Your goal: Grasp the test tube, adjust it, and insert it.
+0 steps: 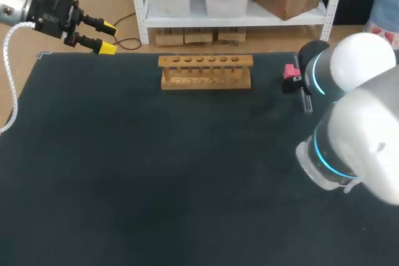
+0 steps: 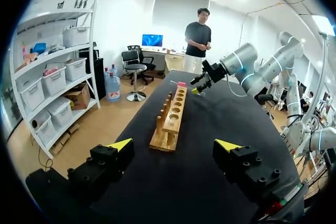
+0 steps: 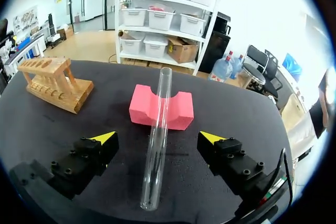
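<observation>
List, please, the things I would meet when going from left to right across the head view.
left tool → wooden rack → pink block → test tube

We see a clear, glossy glass test tube (image 3: 157, 145) and a matt pink foam block (image 3: 144, 111). The rack (image 1: 206, 71) is pale, smooth wood. The table (image 1: 156, 172) has a dark, matt, cloth-like cover. Our right arm (image 1: 368, 123) wears a glossy white shell. The left gripper (image 1: 108, 38) and right gripper (image 3: 157, 137) have matt black bodies, each with 2 smooth yellow tips.
</observation>
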Action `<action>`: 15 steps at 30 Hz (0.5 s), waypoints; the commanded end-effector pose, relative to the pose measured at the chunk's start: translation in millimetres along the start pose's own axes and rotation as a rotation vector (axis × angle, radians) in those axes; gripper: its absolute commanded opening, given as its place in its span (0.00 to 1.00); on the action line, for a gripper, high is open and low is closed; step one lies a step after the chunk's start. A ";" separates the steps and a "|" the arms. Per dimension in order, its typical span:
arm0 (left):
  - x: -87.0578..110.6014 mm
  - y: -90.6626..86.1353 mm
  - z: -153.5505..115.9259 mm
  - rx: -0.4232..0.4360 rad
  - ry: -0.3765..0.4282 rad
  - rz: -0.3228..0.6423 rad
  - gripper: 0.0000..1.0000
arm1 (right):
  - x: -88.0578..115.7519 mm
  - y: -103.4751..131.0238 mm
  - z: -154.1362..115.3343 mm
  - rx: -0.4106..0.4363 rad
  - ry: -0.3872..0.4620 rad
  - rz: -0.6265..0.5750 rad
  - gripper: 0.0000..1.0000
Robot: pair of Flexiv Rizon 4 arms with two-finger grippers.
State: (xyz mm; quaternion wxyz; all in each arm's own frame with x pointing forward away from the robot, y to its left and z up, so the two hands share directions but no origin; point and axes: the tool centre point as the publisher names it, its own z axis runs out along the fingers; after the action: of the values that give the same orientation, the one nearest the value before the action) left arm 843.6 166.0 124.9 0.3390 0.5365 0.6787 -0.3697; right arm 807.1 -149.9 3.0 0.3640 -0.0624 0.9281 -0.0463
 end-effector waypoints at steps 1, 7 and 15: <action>0.7 -0.2 0.2 -0.001 -0.001 0.003 1.00 | 0.7 2.7 5.1 0.129 -0.004 0.005 1.00; 0.7 -0.2 0.2 -0.001 -0.001 0.003 1.00 | 5.7 4.3 12.3 0.078 0.004 0.044 1.00; 0.7 -0.2 0.2 -0.001 -0.001 0.003 1.00 | 9.2 4.8 18.9 0.036 0.008 0.056 1.00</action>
State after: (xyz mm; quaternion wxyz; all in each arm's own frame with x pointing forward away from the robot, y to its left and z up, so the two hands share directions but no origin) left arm 843.6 166.0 124.9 0.3390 0.5364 0.6787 -0.3697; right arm 810.3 -144.8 -16.3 0.3650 -0.0271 0.9286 -0.0611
